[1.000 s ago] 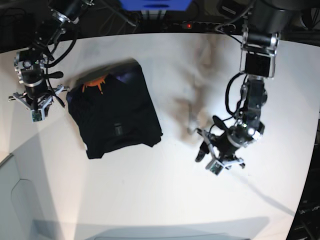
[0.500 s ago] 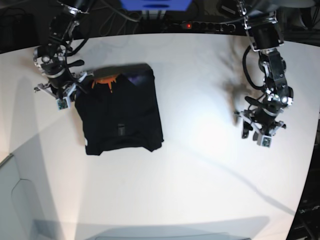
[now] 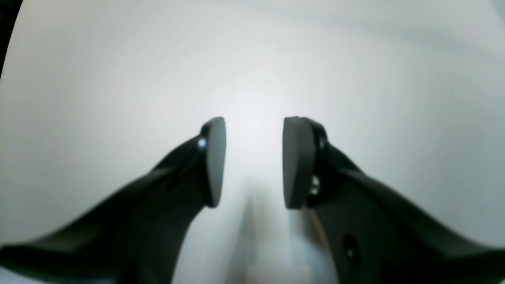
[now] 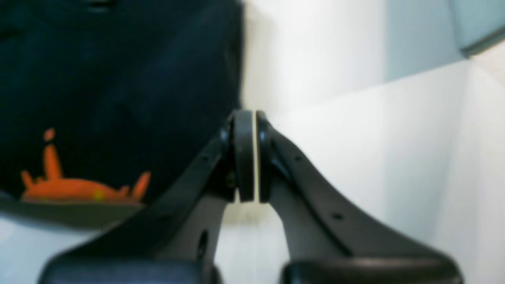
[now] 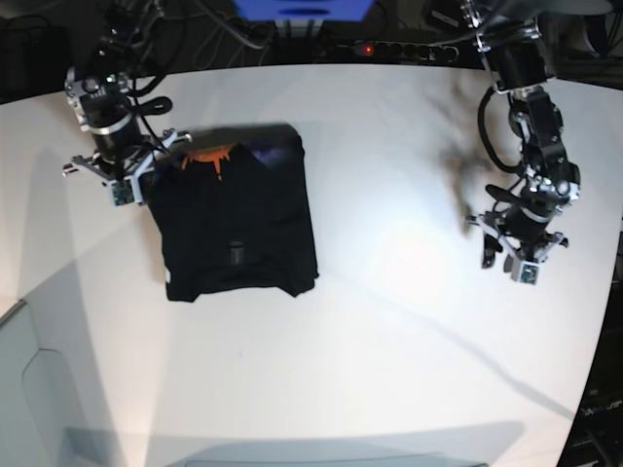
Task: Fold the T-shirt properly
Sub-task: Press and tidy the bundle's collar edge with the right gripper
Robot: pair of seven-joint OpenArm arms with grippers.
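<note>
The right arm comes in from the 11 o'clock corner of the base view, its wrist bent down so the right gripper points at the surface. Its fingers are pressed flat together, nothing between them. The left arm drops from 1 o'clock toward 3 o'clock, elbow bent. The left gripper hangs there with its fingers parted, a clear gap between the pads, holding nothing.

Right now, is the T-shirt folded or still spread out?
Folded: the T-shirt lies as a compact black rectangle on the table, orange neck print showing at one end.
</note>
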